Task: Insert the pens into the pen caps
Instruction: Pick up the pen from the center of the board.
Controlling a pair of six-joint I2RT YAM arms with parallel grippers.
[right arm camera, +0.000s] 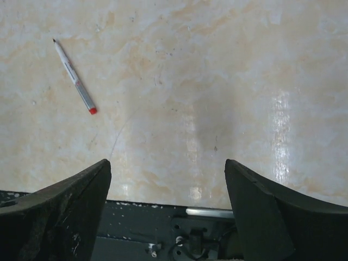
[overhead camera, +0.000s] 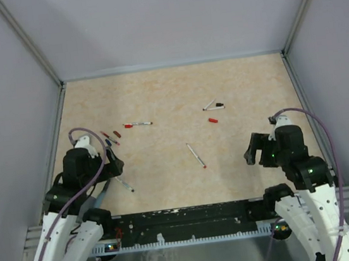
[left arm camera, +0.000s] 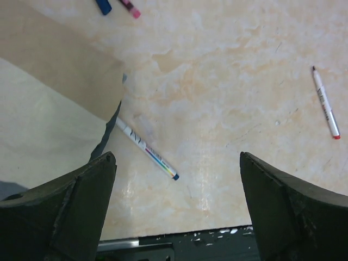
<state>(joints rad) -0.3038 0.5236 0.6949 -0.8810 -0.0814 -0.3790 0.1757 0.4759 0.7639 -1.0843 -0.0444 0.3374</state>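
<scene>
Pens (overhead camera: 137, 124) are lying scattered on the table (overhead camera: 156, 88). A red-ended pen (overhead camera: 196, 156) is resting near the middle, and a blue-tipped pen (left arm camera: 147, 150) is lying just beside the left gripper (left arm camera: 176, 163). A red cap (overhead camera: 213, 120) is sitting near a black-ended pen (overhead camera: 213, 106), and more caps (overhead camera: 107, 135) are clustering at the left. The right gripper (right arm camera: 166, 166) is hovering above the table. Both sets of jaws are standing spread wide, pinching nothing.

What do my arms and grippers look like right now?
The left arm and right arm have white lower links and black upper joints. A purple cable loops over each wrist. Small green lights glow on the right arm. The left gripper and right gripper have broad, matte black, wedge-shaped fingers.
</scene>
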